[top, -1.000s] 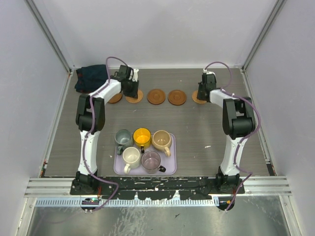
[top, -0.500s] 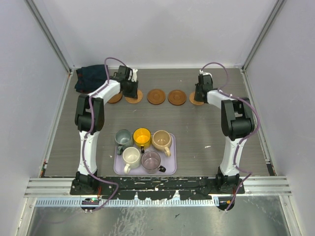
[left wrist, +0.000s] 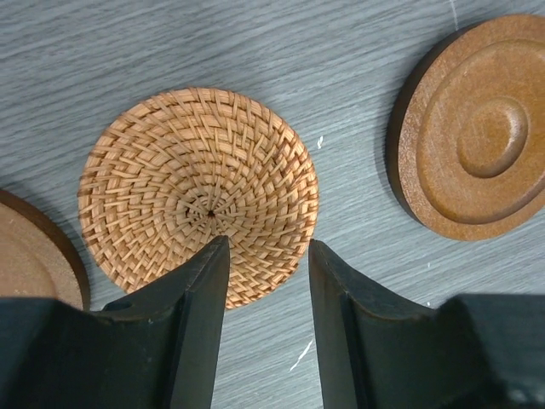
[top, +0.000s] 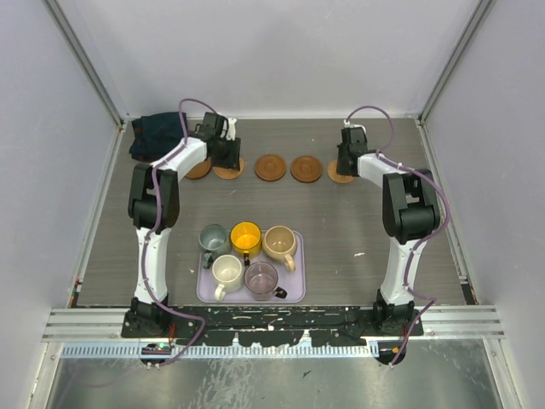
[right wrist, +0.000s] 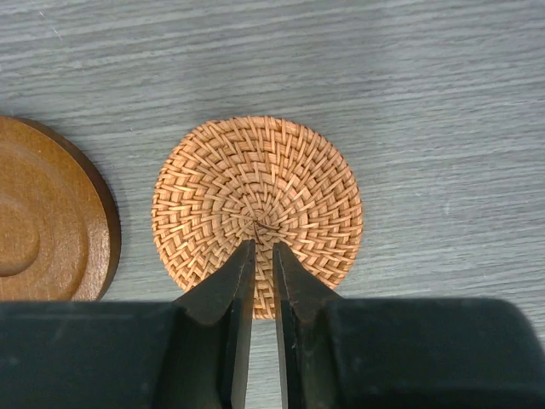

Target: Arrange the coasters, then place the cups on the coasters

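Left gripper (left wrist: 267,256) stood parted, right gripper (right wrist: 262,249) barely parted, above round woven rattan coasters (left wrist: 197,183) laid flat in the 12 o'clock row.

Both arms are the same build: left arm (top: 146,256) and right arm (top: 396,264) have white link shells and bulky black joint housings. A purple cable (top: 182,111) loops off each wrist and runs down the links to the black bases (top: 145,320). Left end effector (left wrist: 268,256) and right end effector (right wrist: 262,256) have matte black fingers (left wrist: 192,324), wedge-tapered to thin tips with chamfered edges.
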